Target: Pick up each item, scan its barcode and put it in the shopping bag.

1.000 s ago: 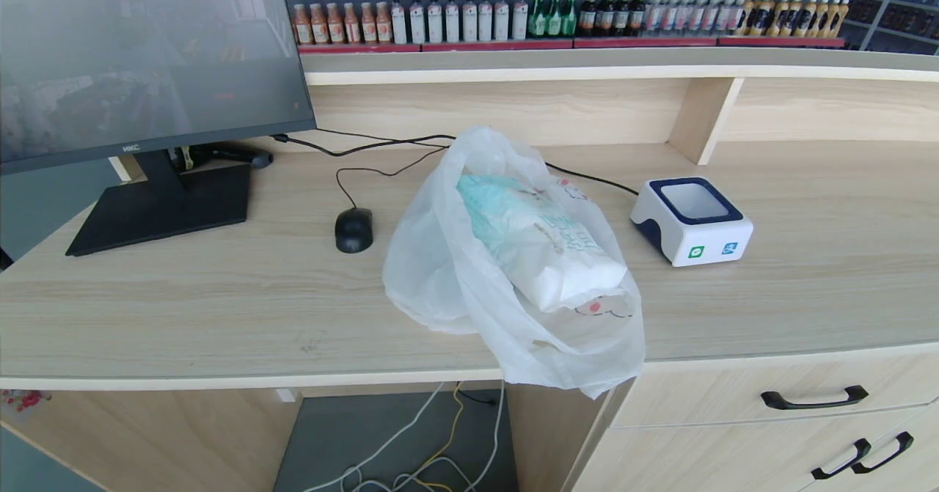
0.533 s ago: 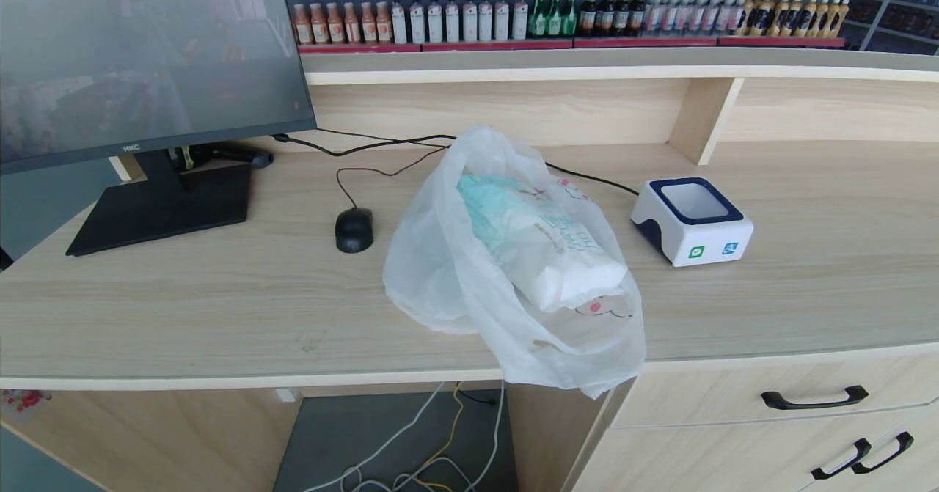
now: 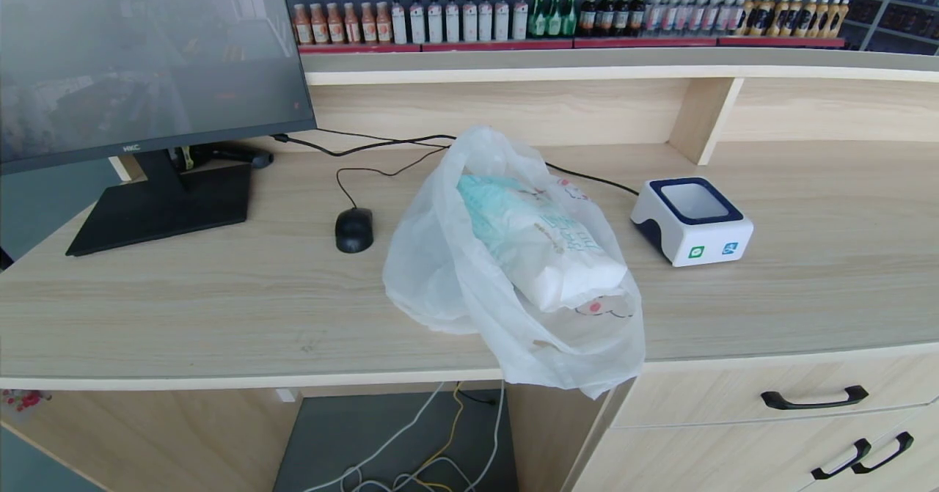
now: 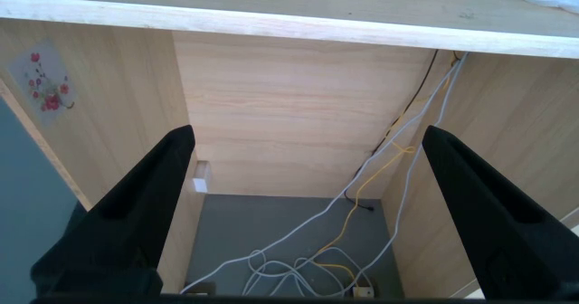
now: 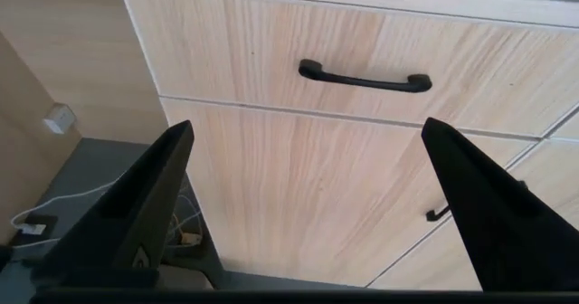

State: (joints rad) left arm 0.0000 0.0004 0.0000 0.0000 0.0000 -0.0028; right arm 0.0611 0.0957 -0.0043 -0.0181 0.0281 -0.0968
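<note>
Nearby, mouse [image 3: 353,229] left of shopping bag [image 3: 433,283], scanner [image 3: 691,221] right

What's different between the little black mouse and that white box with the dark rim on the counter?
The mouse is all black; the white box has a dark blue rim. The mouse is low and rounded; the white box is blocky with a sunken top. The mouse lies left of the shopping bag, the white box right of it. Both rest on the wooden counter, each with a dark cable attached.
</note>
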